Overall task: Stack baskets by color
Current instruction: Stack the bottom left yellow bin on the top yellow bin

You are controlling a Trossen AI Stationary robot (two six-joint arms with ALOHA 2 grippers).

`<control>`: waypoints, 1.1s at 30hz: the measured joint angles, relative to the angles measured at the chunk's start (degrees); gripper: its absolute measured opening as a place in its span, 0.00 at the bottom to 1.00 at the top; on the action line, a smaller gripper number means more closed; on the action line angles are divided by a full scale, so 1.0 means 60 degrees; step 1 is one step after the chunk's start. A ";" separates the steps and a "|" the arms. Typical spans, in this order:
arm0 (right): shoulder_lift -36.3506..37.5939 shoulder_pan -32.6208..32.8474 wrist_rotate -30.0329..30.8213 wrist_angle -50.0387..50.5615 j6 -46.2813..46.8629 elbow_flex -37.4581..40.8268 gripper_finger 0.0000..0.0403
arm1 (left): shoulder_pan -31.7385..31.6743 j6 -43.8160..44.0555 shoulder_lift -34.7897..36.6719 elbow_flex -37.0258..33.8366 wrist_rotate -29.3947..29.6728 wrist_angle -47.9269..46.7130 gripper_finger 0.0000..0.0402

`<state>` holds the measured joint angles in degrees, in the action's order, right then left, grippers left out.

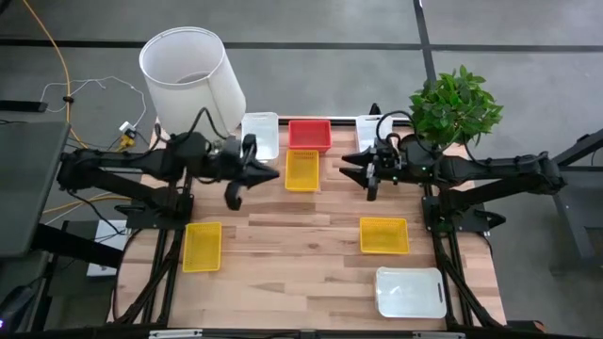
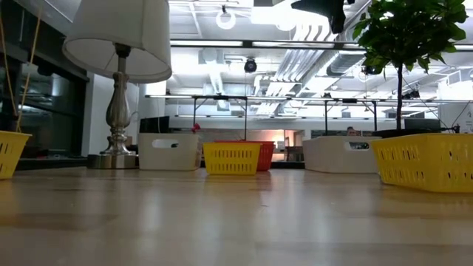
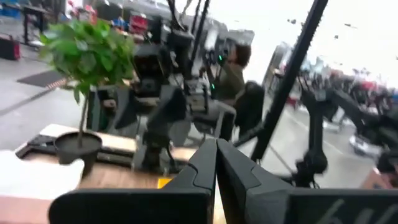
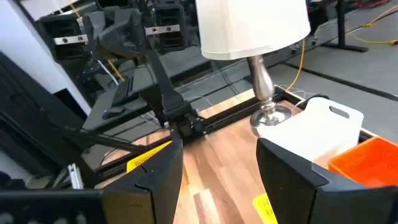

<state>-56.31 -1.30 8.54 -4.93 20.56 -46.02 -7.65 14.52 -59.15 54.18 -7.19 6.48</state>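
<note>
Both grippers hang above the table and hold nothing. My left gripper [image 1: 271, 174] is shut, its fingers [image 3: 208, 165] closed together, left of a yellow basket [image 1: 302, 169]. My right gripper [image 1: 347, 166] stands open [image 4: 219, 168] on that basket's right. Behind it a red basket [image 1: 309, 135] sits between a white basket [image 1: 261, 135] and another white one [image 1: 367, 125] that my right arm partly hides. Nearer lie a yellow basket [image 1: 203, 246] at the left, a yellow one [image 1: 384, 235] at the right, and a white one [image 1: 410, 291] at the near right. All rest on their bottoms.
A lamp with a large white shade [image 1: 188, 75] stands at the far left corner, a potted plant [image 1: 457, 104] at the far right. Bare wood [image 1: 292, 254] lies in the table's middle and near side. In the low view the baskets [image 2: 231, 157] line the far side.
</note>
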 joint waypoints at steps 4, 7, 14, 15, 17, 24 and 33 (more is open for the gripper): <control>0.0017 0.0000 -0.0019 -0.0002 -0.0212 0.0000 0.48 | 0.0320 -0.0179 0.0485 0.0003 0.0027 -0.1553 0.00; 0.0044 -0.0002 -0.0020 -0.0039 -0.0173 0.0000 0.48 | 0.0439 0.0009 0.0691 0.0003 0.0069 -0.2381 0.01; 0.0044 0.0000 -0.0022 -0.0010 -0.0157 0.0000 0.48 | 0.0544 0.1272 0.0880 0.0003 -0.0062 -0.4088 0.05; 0.0044 0.0000 -0.0022 -0.0010 -0.0154 0.0000 0.48 | 0.0544 0.1729 0.0877 0.0003 -0.0164 -0.4544 0.06; 0.0044 0.0000 -0.0022 -0.0007 -0.0154 0.0000 0.48 | 0.0549 0.2565 0.0873 0.0003 -0.0293 -0.5661 0.09; 0.0044 -0.0001 -0.0022 -0.0003 -0.0176 0.0000 0.48 | 0.1251 0.6076 0.0643 0.0000 -0.0014 -0.8747 0.29; 0.0044 0.0000 -0.0023 0.0532 -0.0173 0.0000 0.48 | 0.3298 0.9427 -0.0188 -0.0004 0.0807 -1.0610 0.48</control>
<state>-56.05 -1.30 8.40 -1.74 19.52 -46.02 12.14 71.09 -60.28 54.15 -2.35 -57.18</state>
